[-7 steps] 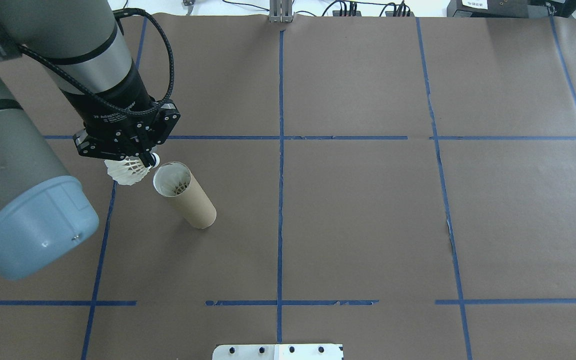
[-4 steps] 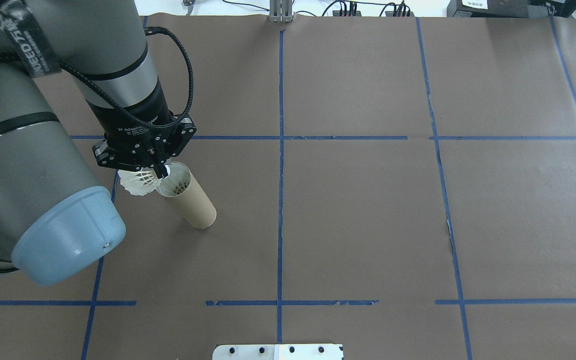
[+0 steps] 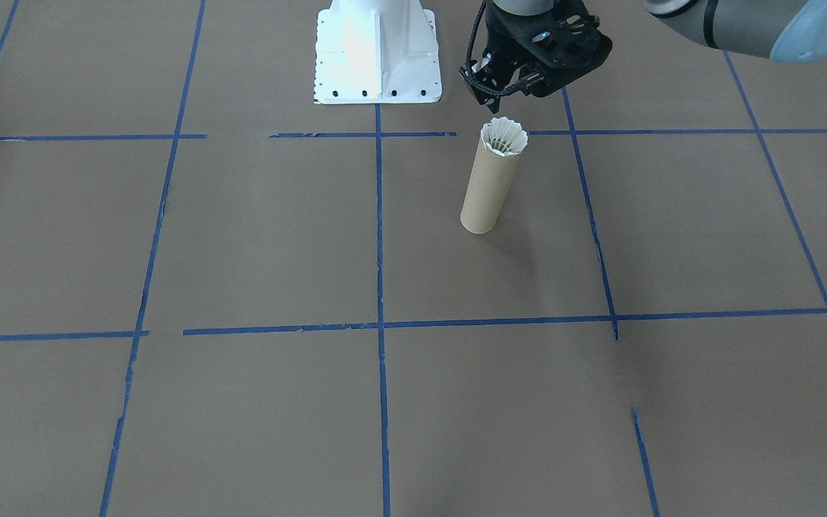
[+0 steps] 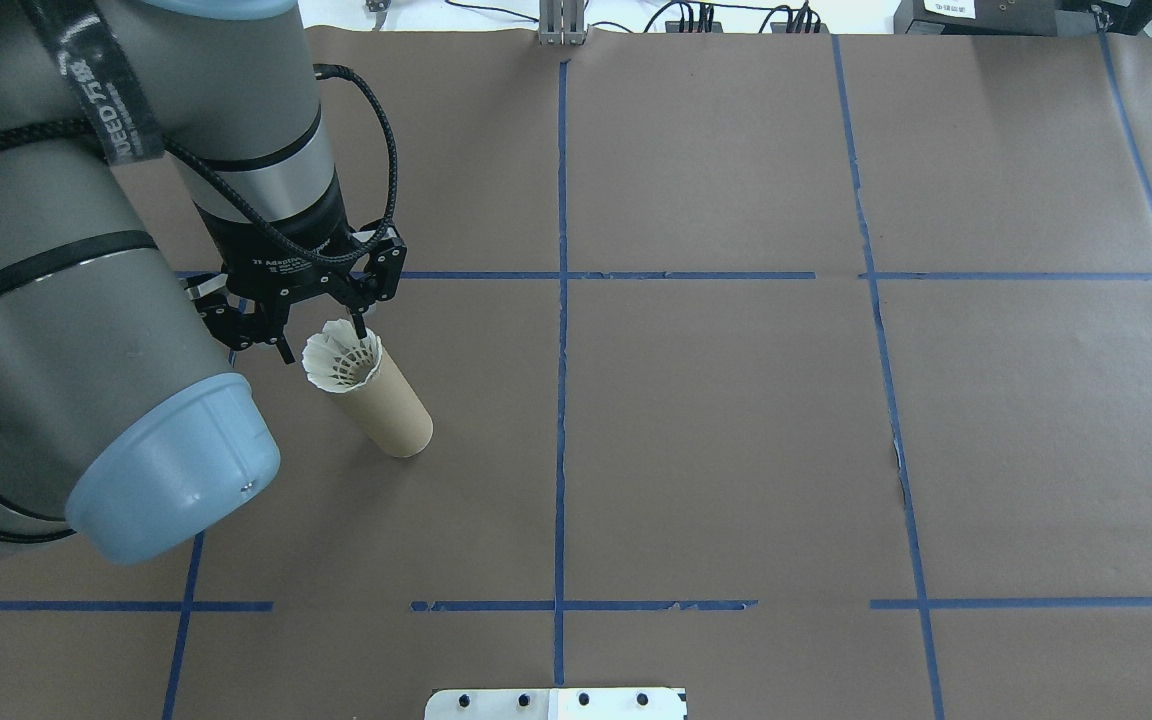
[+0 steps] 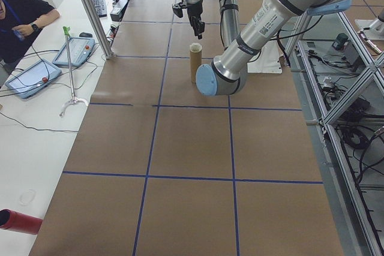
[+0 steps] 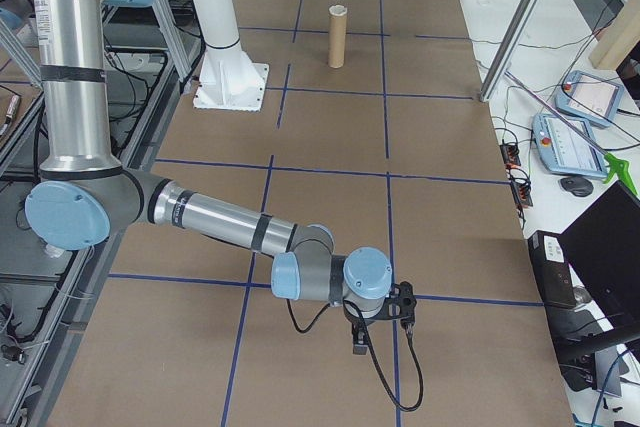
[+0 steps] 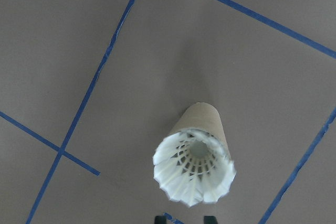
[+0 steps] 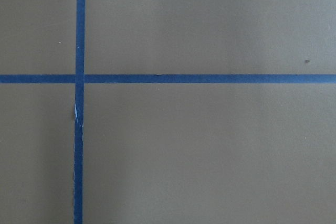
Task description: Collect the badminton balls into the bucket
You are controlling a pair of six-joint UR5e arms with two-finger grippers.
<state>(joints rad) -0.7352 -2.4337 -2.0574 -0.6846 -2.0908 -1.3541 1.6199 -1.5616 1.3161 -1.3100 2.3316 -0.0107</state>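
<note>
The bucket is a brown cardboard tube (image 4: 391, 410) standing upright on the left half of the table, also seen from the front (image 3: 485, 190). A white feather shuttlecock (image 4: 341, 362) sits in its mouth, skirt upward and flaring past the rim (image 7: 194, 169). My left gripper (image 4: 323, 340) hangs just above it, open, its fingers either side of the skirt without holding it. Only the fingertips (image 7: 210, 219) show at the wrist view's bottom edge. My right gripper (image 6: 380, 332) hovers low over bare paper far from the tube; I cannot tell whether it is open or shut.
The white pedestal base (image 3: 376, 50) stands at the robot's side of the table. Blue tape lines (image 4: 561, 300) grid the brown paper. A person (image 5: 24, 16) sits by tablets on the side table across from the robot.
My left gripper carried the shuttlecock rightward over the tube's mouth and opened. The shuttlecock now rests in the mouth, skirt up.
</note>
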